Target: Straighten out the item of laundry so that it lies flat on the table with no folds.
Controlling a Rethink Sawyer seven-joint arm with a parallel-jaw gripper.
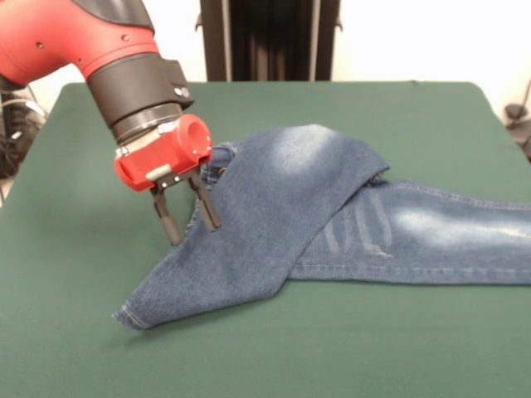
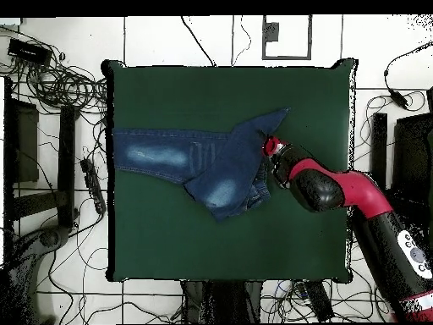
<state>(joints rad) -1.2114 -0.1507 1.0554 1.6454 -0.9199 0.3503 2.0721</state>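
The item of laundry, a pair of blue jeans point(image 1: 290, 199), lies on the green table point(image 1: 75, 332). One leg runs out to the right edge of the front view. The other leg is folded over it diagonally, its hem pointing to the front left. My gripper point(image 1: 192, 230) hangs at the left edge of that folded leg, near the waistband. Its two black fingers are spread open with nothing between them. The right finger is over the cloth. From overhead, the jeans point(image 2: 169, 157) stretch left across the table point(image 2: 211, 241), and the gripper point(image 2: 269, 146) sits at their right end.
A dark stand point(image 1: 265, 37) rises behind the table's far edge. Overhead, cables point(image 2: 59, 85) and black equipment point(image 2: 21, 140) lie on the floor around the table. Green cloth surrounds the jeans on all sides but one.
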